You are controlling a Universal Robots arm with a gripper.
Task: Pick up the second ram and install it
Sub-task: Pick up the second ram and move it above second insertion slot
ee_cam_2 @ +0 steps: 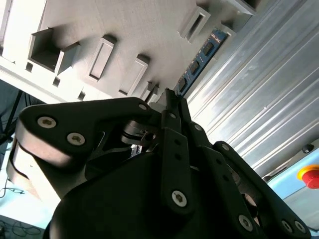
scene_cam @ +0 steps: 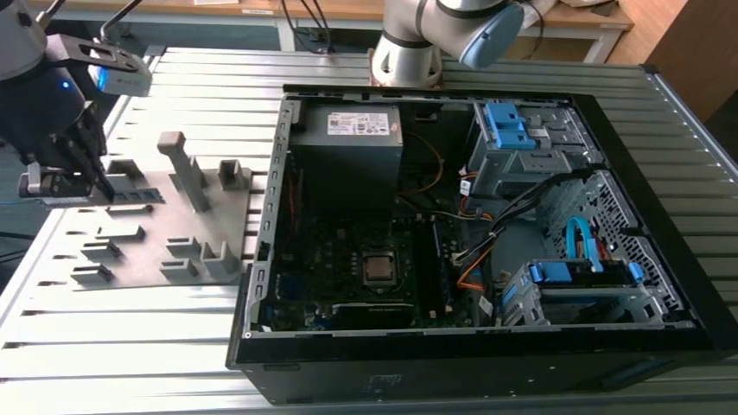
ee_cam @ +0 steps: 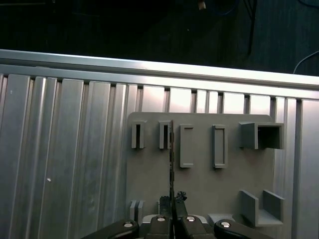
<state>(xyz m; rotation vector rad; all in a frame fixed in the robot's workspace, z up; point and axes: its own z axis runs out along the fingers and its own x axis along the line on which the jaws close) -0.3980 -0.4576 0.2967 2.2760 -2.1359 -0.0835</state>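
Evidently the pick-up step is in hand: in the first wrist view the gripper (ee_cam: 172,200) has its jaws drawn together on the near end of the second ram (ee_cam: 171,159), which hangs on edge above the slotted blocks of the grey holder tray (ee_cam: 199,174). In the exterior view the tray (scene_cam: 150,238) lies on the ribbed tabletop (scene_cam: 127,346), beside the open computer case (scene_cam: 645,186). Installing the stick would seem to call for a straight push into its slot, since a thin board may bind if tilted.
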